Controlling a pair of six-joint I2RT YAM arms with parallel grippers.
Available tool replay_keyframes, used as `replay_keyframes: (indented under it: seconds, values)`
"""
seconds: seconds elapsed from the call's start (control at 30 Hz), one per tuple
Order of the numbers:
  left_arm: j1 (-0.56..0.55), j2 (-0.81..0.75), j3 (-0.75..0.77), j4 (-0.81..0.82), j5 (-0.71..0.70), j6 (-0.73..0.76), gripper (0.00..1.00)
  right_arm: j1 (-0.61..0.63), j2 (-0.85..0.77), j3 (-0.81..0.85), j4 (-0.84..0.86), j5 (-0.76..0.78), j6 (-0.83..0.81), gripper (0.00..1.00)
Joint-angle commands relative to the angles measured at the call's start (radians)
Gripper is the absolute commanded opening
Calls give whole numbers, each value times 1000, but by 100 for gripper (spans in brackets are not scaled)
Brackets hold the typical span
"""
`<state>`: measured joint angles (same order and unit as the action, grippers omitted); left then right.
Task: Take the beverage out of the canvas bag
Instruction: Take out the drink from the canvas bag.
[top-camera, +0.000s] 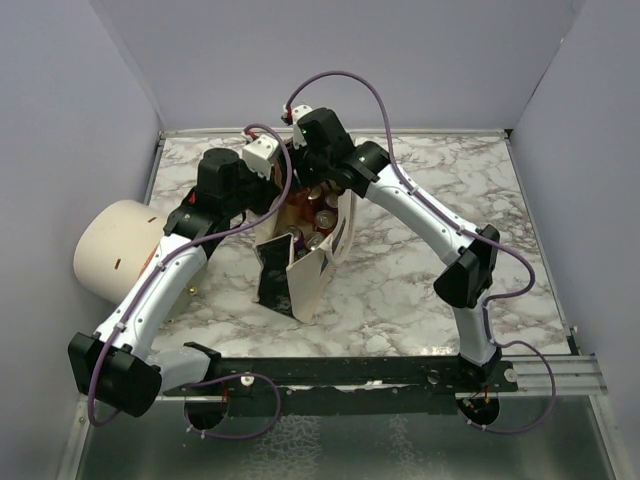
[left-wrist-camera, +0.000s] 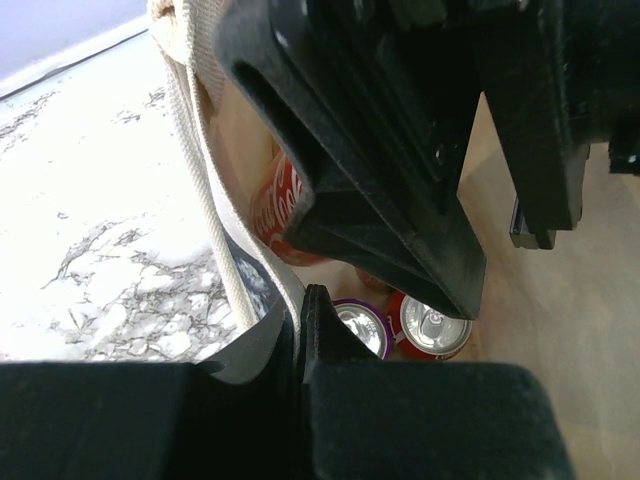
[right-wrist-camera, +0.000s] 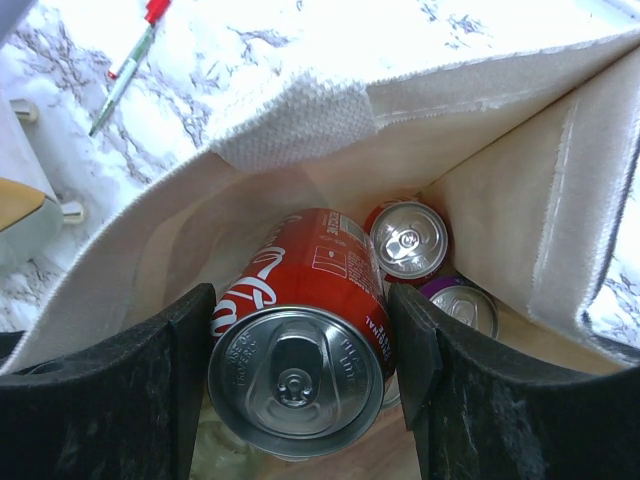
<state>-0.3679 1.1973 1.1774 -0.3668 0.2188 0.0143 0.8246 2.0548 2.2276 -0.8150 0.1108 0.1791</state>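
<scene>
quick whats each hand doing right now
left hand: closed, pinching the canvas bag rim
right hand: closed on the red cola can

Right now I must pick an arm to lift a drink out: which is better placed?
Right. The right gripper clasps the red cola can inside the canvas bag; the left gripper is shut on the bag's rim, holding it open.

In the right wrist view, the red aluminium cola can (right-wrist-camera: 300, 330) hides its own base. At 4 o'clock the purple-rimmed silver-topped can (right-wrist-camera: 462, 303) is half covered by the right tool (right-wrist-camera: 300, 360). In the left wrist view, a black arm housing (left-wrist-camera: 400, 150) blocks most of the cream-beige cloth canvas bag (left-wrist-camera: 195, 170) interior.
</scene>
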Motion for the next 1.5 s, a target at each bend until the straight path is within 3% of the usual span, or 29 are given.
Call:
replay_keyframes:
  seconds: [0.0,0.13,0.57,1.03,1.3,1.47]
  values:
    - [0,-60,-28,130,-47,25,0,-1,-98,-55,82,-21,-10,2]
    - [-1,-86,-57,161,-112,-3,0,-20,-168,-130,121,-62,-13,2]
    - [0,-91,-35,149,-123,-35,0,-22,-282,-18,41,-64,-2,2]
    - [-1,-69,37,52,-163,-17,0,-22,-518,48,-76,114,62,2]
    - [-1,-88,38,43,-120,-29,0,-22,-696,-73,-265,299,60,2]
    - [-1,-100,42,34,-98,-36,0,-22,-931,-546,-257,341,173,2]
